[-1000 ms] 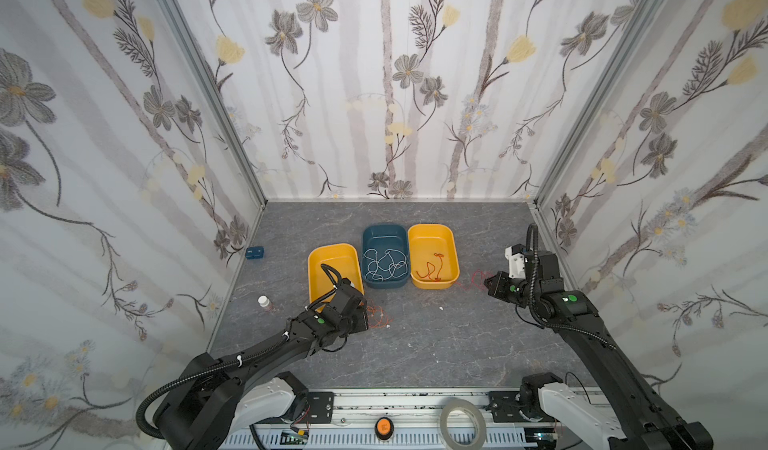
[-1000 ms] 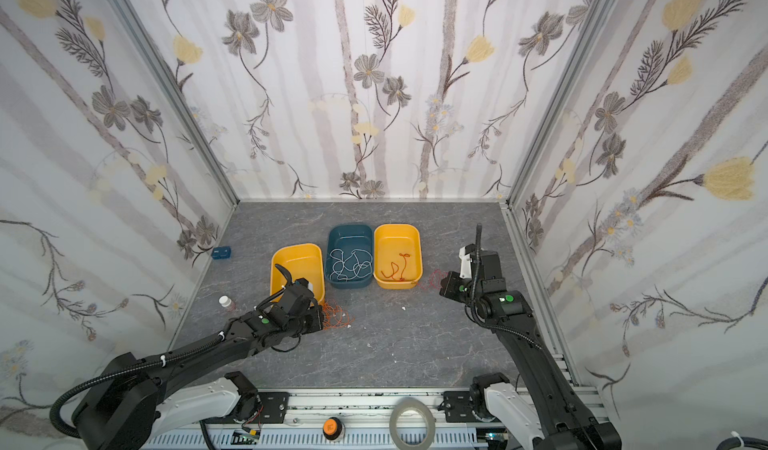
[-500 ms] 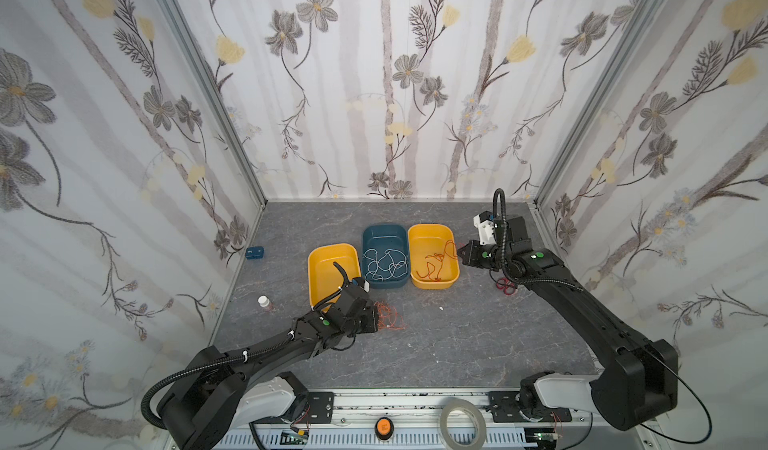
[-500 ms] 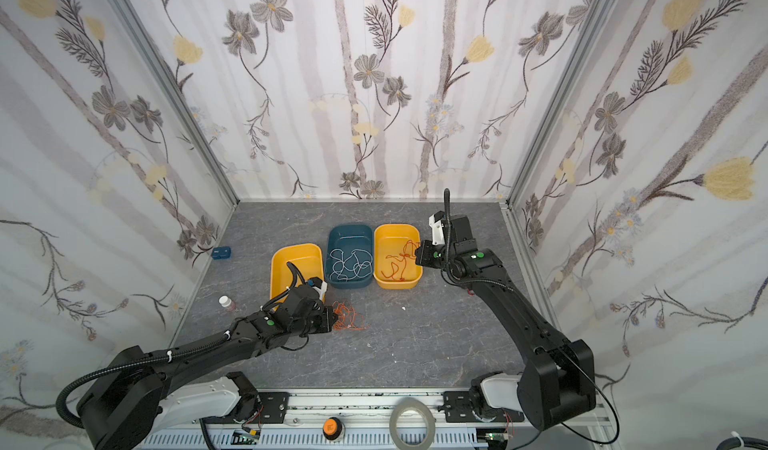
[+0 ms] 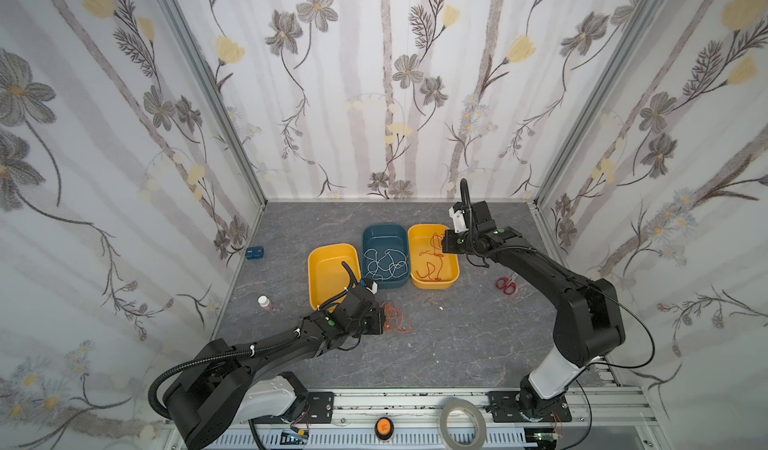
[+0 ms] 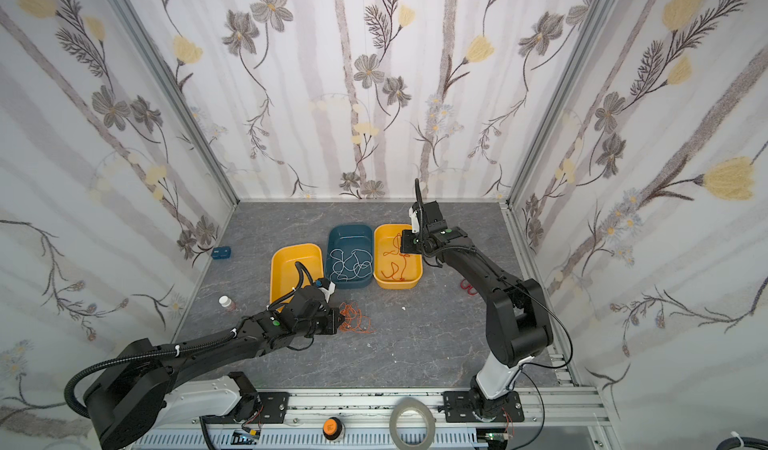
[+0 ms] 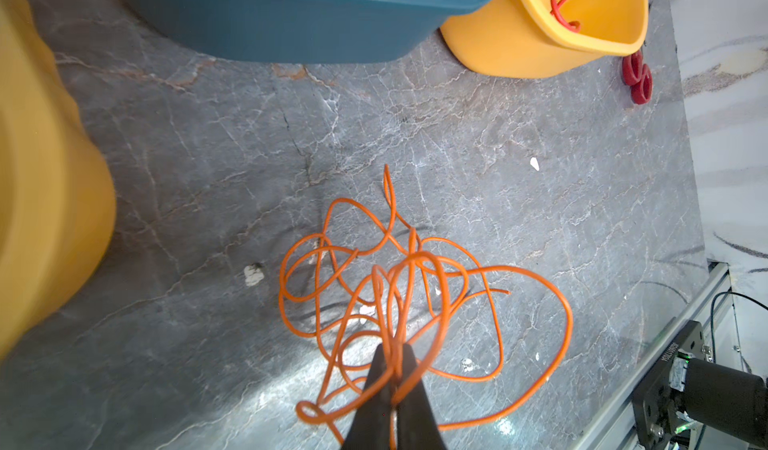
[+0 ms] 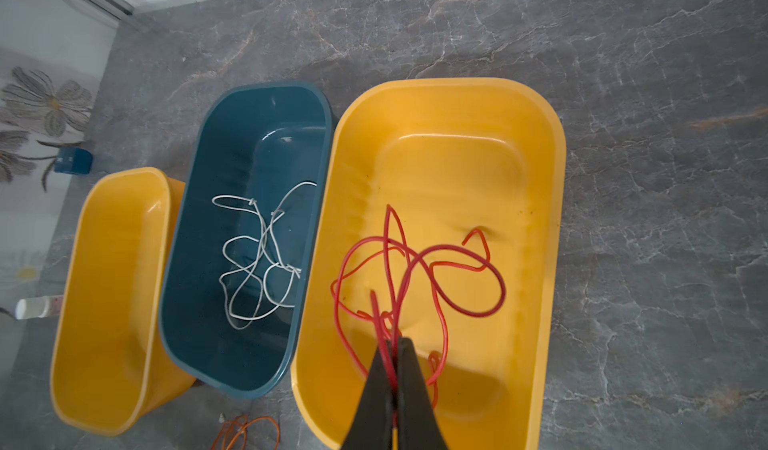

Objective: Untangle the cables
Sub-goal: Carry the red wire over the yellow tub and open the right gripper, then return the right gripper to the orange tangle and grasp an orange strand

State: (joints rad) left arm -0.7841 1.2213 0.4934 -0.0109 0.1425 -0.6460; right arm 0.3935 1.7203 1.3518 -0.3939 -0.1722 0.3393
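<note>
Sorting cables by colour into tubs.
Pinched in closed right gripper [image 8: 394, 346]: red cable [image 8: 419, 277], over right yellow tub [image 8: 552, 202]. White cable [image 8: 259, 256] inside blue tub [image 8: 195, 202]. Clamped in closed left gripper [image 7: 395, 354]: orange cable [image 7: 407, 294], on grey floor [image 7: 208, 156] beside left yellow tub [image 5: 318, 260].

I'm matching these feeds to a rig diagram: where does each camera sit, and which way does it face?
Top views: high at the front, looking down at the table and three tubs; both arms show.
Left wrist: on the left arm, facing the orange cable clamped in the left pincer.
Right wrist: above the yellow tub, facing the red cable in the right pincer.
Shared: the blue tub.
</note>
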